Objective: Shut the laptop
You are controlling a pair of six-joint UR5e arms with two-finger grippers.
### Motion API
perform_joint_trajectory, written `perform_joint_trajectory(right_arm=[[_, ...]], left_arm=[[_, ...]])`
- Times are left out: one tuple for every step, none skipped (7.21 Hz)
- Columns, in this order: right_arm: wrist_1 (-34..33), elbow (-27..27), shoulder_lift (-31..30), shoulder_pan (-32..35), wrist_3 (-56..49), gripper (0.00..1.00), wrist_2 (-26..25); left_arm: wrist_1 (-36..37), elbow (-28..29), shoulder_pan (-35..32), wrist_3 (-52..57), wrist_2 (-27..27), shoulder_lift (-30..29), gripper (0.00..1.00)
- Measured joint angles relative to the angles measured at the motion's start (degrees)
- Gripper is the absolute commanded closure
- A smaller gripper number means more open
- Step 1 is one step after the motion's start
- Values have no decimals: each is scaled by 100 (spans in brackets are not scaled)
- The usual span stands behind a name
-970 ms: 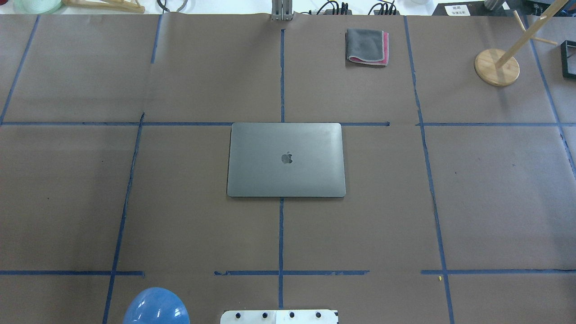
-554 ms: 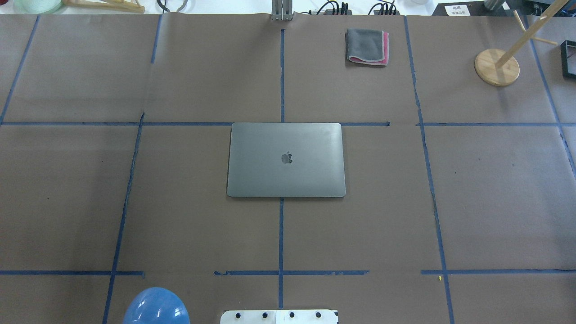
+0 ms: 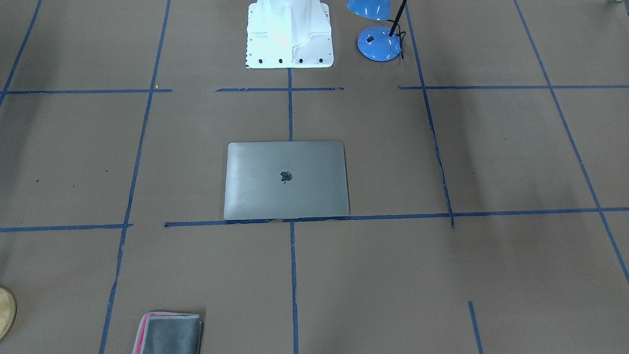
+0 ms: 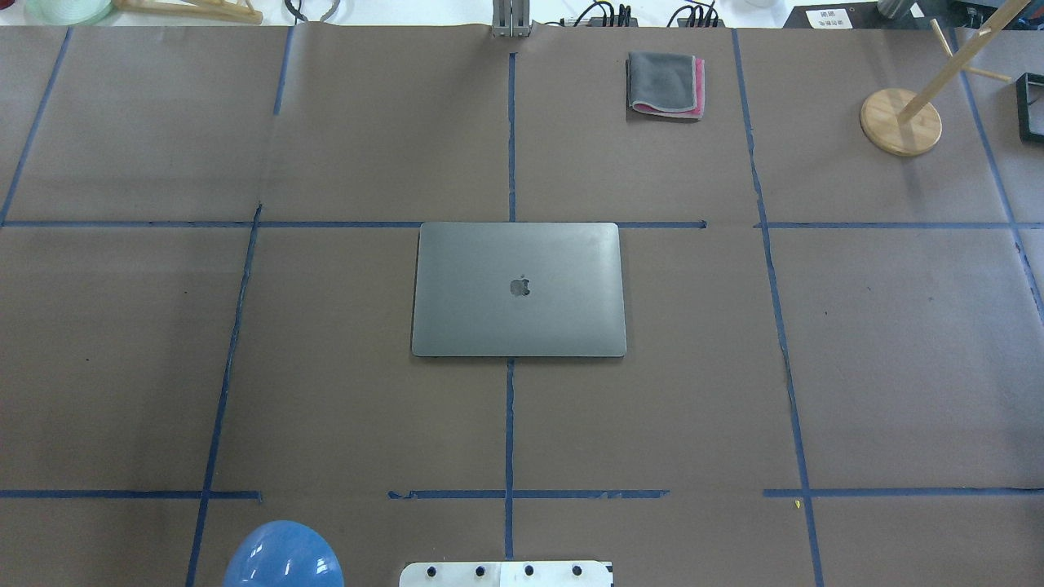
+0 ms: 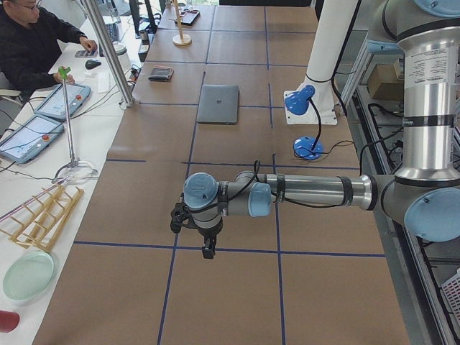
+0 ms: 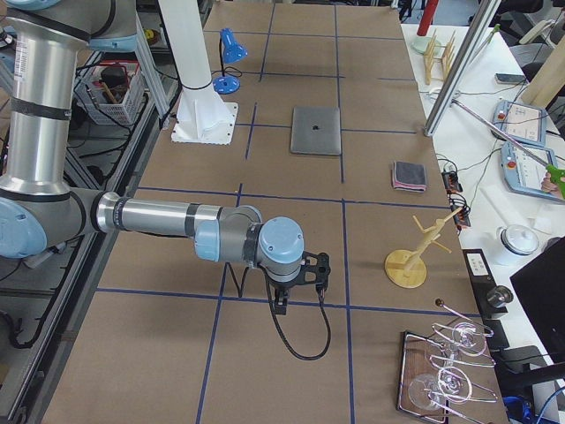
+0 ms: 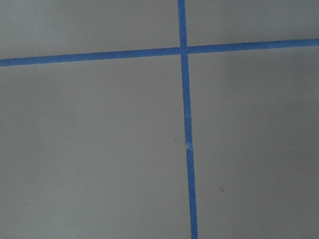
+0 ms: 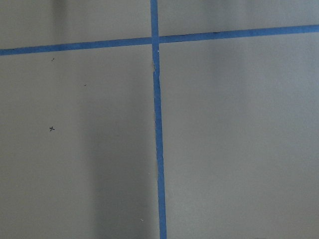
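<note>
The silver-grey laptop (image 4: 519,289) lies flat in the middle of the table with its lid down and the apple logo facing up; it also shows in the front view (image 3: 286,180) and small in the side views (image 5: 218,103) (image 6: 316,130). My left gripper (image 5: 207,248) hangs over bare paper far from the laptop, toward the table's left end. My right gripper (image 6: 281,305) hangs likewise toward the right end. Both show only in the side views, so I cannot tell whether they are open or shut. Both wrist views show only brown paper and blue tape.
A folded grey-and-pink cloth (image 4: 665,84) lies at the far side of the table. A blue desk lamp (image 3: 378,42) stands beside the white robot base (image 3: 289,34). A wooden peg stand (image 4: 900,121) is at the far right.
</note>
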Motion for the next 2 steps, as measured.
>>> perform_joint_trajectory(right_arm=[[0,4,2,15,0,0,2],[0,6,4,20,-3,0,3]], left_arm=[[-2,1,-2,-2,0,-13,0],[-3,1,-3,0,-1,-25,0]])
